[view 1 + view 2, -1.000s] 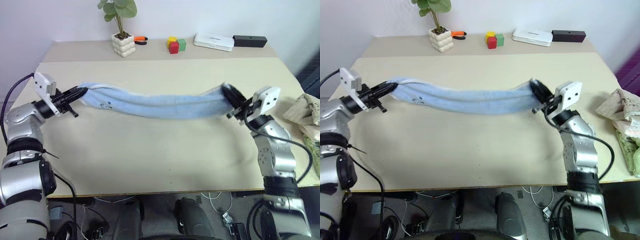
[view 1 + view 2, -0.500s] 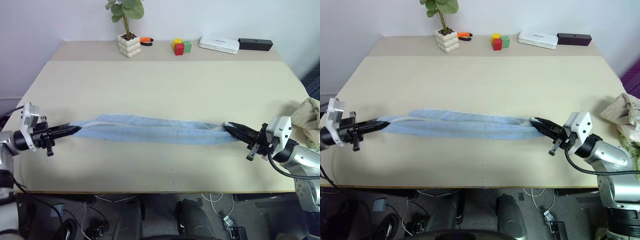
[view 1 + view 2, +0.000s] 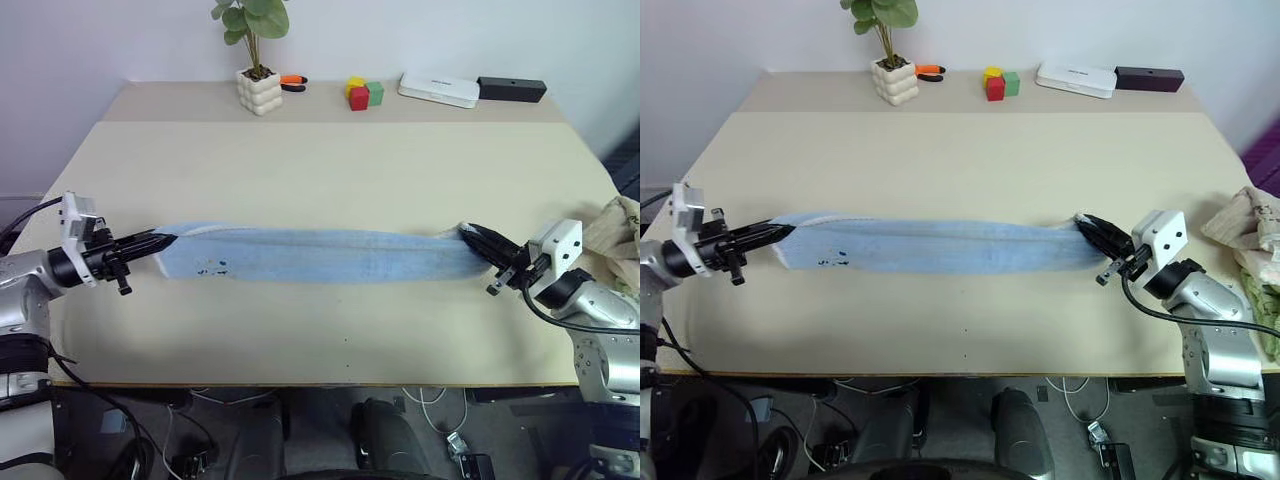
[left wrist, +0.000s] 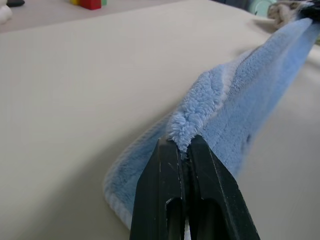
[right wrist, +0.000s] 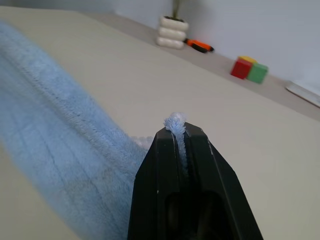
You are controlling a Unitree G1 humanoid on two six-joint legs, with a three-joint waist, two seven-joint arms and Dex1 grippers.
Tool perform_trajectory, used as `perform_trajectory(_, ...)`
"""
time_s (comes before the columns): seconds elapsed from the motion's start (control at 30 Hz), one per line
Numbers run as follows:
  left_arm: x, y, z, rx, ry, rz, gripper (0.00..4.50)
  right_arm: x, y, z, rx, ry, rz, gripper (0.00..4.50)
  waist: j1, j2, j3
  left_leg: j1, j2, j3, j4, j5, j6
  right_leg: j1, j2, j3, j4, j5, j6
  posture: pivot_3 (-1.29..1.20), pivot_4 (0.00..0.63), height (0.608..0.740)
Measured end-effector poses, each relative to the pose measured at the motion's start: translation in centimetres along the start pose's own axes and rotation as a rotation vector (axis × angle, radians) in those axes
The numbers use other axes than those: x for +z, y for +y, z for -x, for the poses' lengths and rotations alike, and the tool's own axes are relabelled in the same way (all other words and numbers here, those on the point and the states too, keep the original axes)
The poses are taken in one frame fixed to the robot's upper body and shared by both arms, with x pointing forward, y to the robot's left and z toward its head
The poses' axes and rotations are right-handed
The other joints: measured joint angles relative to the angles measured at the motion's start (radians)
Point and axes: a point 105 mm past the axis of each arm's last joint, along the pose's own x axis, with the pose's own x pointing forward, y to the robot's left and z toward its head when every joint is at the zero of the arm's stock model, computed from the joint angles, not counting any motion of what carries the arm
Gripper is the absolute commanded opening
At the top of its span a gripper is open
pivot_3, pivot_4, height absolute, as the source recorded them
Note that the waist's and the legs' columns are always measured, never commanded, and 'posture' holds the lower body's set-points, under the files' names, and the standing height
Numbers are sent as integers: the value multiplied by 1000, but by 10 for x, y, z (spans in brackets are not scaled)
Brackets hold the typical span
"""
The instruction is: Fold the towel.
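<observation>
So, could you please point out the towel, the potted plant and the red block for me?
towel (image 3: 330,257), left eye view, middle of the stretched blue cloth.
potted plant (image 3: 259,90), left eye view, its white bumpy pot.
red block (image 3: 357,99), left eye view, its front face.

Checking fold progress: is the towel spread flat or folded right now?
Folded lengthwise: the towel forms a narrow doubled band held above the table, each end pinched by the left pincer and right pincer.
</observation>
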Motion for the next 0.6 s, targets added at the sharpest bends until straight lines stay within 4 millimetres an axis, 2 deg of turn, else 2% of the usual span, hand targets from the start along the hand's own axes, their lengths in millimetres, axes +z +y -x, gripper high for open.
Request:
perform_trajectory(0.27,-9,8,-10,44,25,11,0,-10,2,-5,-96,-11,-32,76,1,0,0,0,0,0,1,0,0,1,0,0,0,0,0,0,150,740)
perform_trajectory(0.6,-30,12,-15,90,58,68,0,-21,8,-12,-115,5,-25,76,1,0,0,1,0,0,1,0,0,1,0,0,0,0,0,0,150,740)
